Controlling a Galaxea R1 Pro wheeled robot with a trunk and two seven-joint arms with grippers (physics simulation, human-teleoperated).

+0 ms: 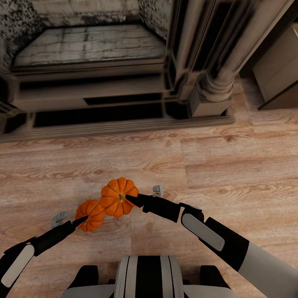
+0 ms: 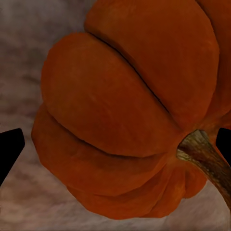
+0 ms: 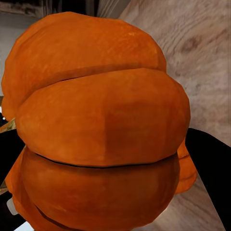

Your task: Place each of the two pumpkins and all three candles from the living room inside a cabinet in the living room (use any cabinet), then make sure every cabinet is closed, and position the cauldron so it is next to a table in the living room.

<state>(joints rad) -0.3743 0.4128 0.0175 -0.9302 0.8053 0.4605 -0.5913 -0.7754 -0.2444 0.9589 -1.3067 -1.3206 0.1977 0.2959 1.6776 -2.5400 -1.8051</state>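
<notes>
Carrying both pumpkins: left gripper (image 1: 85,219) clamps the near pumpkin (image 1: 90,214), right gripper (image 1: 129,199) the far pumpkin (image 1: 118,197). Next: find the cabinet.

Two robot arms, the left arm (image 1: 25,252) and right arm (image 1: 215,236), are black with pale grey oval panels. Each narrows to a gripper with pointed black fingers (image 1: 131,200). The trunk (image 1: 149,276) is grey with black stripes.

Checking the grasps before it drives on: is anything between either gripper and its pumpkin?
Nothing visible. The left gripper is shut on the smaller-looking pumpkin, and the right gripper is shut on the other pumpkin. The wrist views show each pumpkin right against the dark fingers.
</notes>
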